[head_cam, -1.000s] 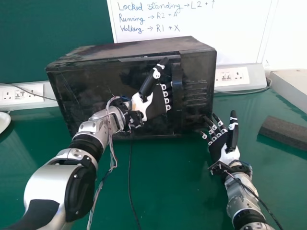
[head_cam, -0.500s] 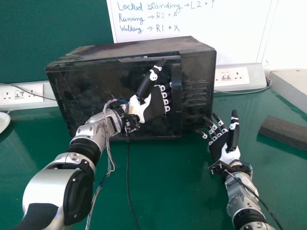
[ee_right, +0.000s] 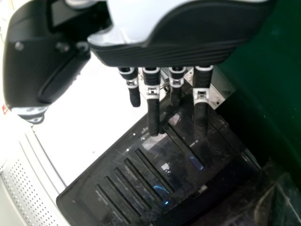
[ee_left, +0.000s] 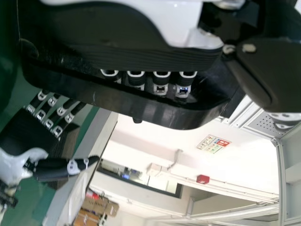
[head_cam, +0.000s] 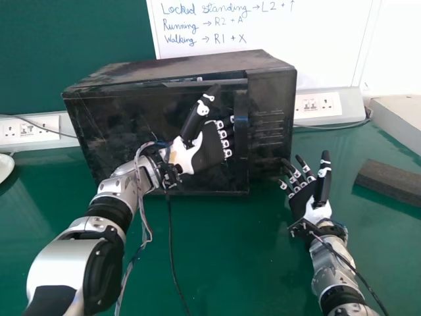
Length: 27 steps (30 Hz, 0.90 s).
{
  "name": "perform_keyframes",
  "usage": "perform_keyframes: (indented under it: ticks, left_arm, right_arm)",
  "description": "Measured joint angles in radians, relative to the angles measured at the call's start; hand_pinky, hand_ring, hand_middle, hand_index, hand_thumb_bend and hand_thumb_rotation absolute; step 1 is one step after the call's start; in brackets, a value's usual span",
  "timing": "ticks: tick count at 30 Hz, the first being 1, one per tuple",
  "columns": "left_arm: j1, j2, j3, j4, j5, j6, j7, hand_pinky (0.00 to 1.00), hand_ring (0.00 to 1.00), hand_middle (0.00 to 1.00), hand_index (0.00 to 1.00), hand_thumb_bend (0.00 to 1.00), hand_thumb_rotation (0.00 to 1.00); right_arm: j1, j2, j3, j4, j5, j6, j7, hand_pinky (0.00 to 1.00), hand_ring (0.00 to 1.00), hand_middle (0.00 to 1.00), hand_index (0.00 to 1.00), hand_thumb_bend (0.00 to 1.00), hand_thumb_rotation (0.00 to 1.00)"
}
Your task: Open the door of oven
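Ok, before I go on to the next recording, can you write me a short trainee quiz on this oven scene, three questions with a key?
1. Multiple choice: which part of the oven are the fingers of the left robot hand hooked behind?
A) the top
B) the door handle
C) the back

2. True or false: the right robot hand is gripping the door handle.

3. Fill in the missing colour: the dark block lies on a ______ table.

Key: 1 B; 2 false; 3 green.
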Motion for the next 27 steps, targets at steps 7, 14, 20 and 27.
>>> perform_keyframes:
  ticks: [7, 14, 20, 27]
  left_arm:
    - [0.025, 0.006, 0.0, -0.022, -0.025, 0.017, -0.038, 0.5, 0.59, 0.72, 0.95, 0.94, 0.83]
    - [0.036, 0.017, 0.001, -0.038, -0.048, 0.059, -0.063, 0.49, 0.58, 0.7, 0.94, 0.94, 0.81]
    - [0.061, 0.027, 0.001, -0.07, -0.064, 0.068, -0.108, 0.49, 0.58, 0.69, 0.91, 0.94, 0.81]
    - [0.081, 0.046, -0.001, -0.082, -0.078, 0.083, -0.183, 0.48, 0.58, 0.68, 0.81, 0.92, 0.85]
  right_arm:
    - [0.0, -0.007, -0.012, 0.0, 0.008, 0.0, -0.007, 0.82, 0.9, 1.0, 1.0, 1.0, 1.0]
    - [-0.001, -0.009, -0.025, 0.0, 0.025, 0.0, -0.007, 0.83, 0.91, 1.0, 1.0, 1.0, 1.0]
    - [-0.002, -0.014, -0.036, 0.0, 0.03, 0.0, -0.008, 0.87, 0.93, 1.0, 1.0, 1.0, 1.0]
    - [-0.008, -0.015, -0.049, 0.0, 0.034, 0.0, -0.016, 0.87, 0.94, 1.0, 1.0, 1.0, 1.0]
